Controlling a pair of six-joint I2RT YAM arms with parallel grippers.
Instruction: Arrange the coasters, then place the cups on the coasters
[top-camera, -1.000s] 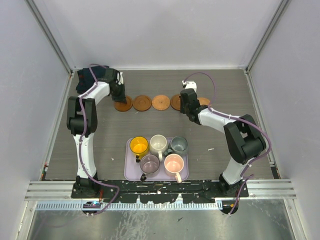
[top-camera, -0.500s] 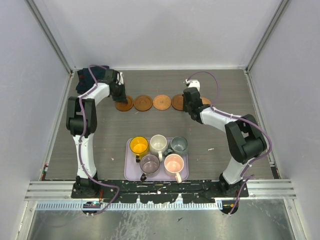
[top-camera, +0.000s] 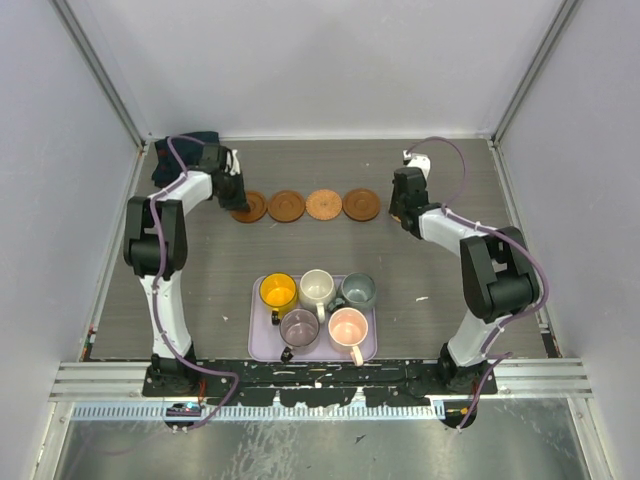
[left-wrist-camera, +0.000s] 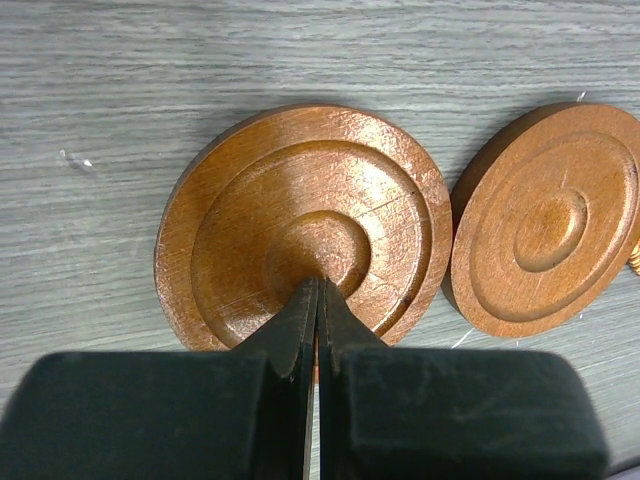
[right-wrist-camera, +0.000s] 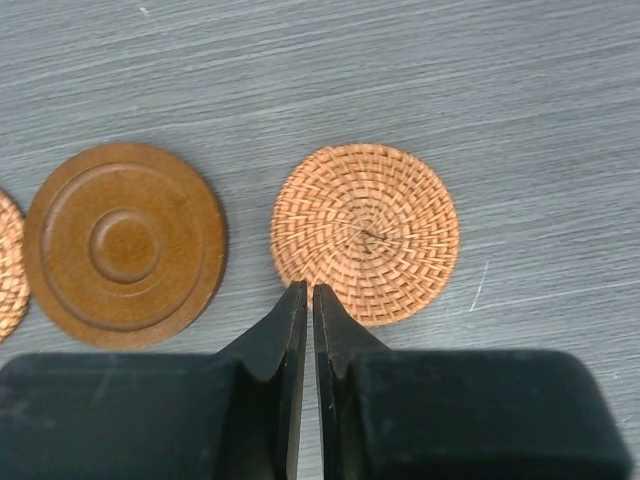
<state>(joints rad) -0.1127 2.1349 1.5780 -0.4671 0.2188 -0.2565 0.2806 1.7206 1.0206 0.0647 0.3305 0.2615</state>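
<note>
Where the grey wood-grain table (top-camera: 200, 290) runs toward the back wall in the top view, five flat round coasters lie in a row, near each other but apart. The leftmost coaster (top-camera: 252, 210), second coaster (top-camera: 286, 206) and fourth coaster (top-camera: 361, 204) are brown wood, the third coaster (top-camera: 324, 204) a paler orange. The left arm (top-camera: 165, 300) reaches the row's left end and the right arm (top-camera: 440, 225) its right end. Nearer the bases, a lavender round-cornered tray (top-camera: 258, 342) carries five glossy handled cups packed close: yellow cup (top-camera: 278, 291), cream cup (top-camera: 317, 286) and grey-green cup (top-camera: 358, 290) behind, mauve cup (top-camera: 299, 326) and pink cup (top-camera: 348, 325) in front.

From the left wrist, the left gripper (left-wrist-camera: 318, 285) has its black wedge fingers pressed together, tips at the central boss of the leftmost coaster. That coaster's polished, scuffed top is turned in concentric rings. The second coaster sits just beside it.

From the right wrist, the right gripper (right-wrist-camera: 305, 290) has its fingers almost together with a thin slit between, pinching nothing. Its tips are at the near edge of a woven coaster (right-wrist-camera: 365, 232) of tightly spiralled rattan. The ringed fourth coaster lies left of it, apart.
</note>
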